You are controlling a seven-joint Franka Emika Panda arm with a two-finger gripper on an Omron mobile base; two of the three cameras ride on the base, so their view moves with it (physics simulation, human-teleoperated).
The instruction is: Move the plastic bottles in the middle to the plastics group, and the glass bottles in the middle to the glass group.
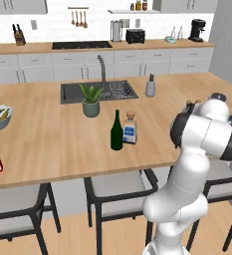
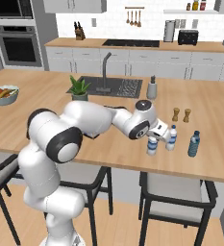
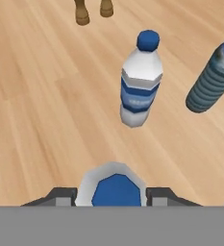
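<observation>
In the left base view, the green wine bottle (image 1: pixel 117 131) and the squat stoppered bottle (image 1: pixel 130 129) stood mid-table (image 1: pixel 48 149), both yet to be moved. In the right base view, the pincer (image 2: pixel 154 144) was clamped on the small water bottle (image 2: pixel 152 145), just beside the plastics group (image 2: pixel 183 139); it should be set down upright, clear of its neighbours, before release. In the hand view, the bottle's blue cap (image 3: pixel 117 190) sat between the fingers (image 3: pixel 60 196), another water bottle (image 3: pixel 140 81) close ahead.
</observation>
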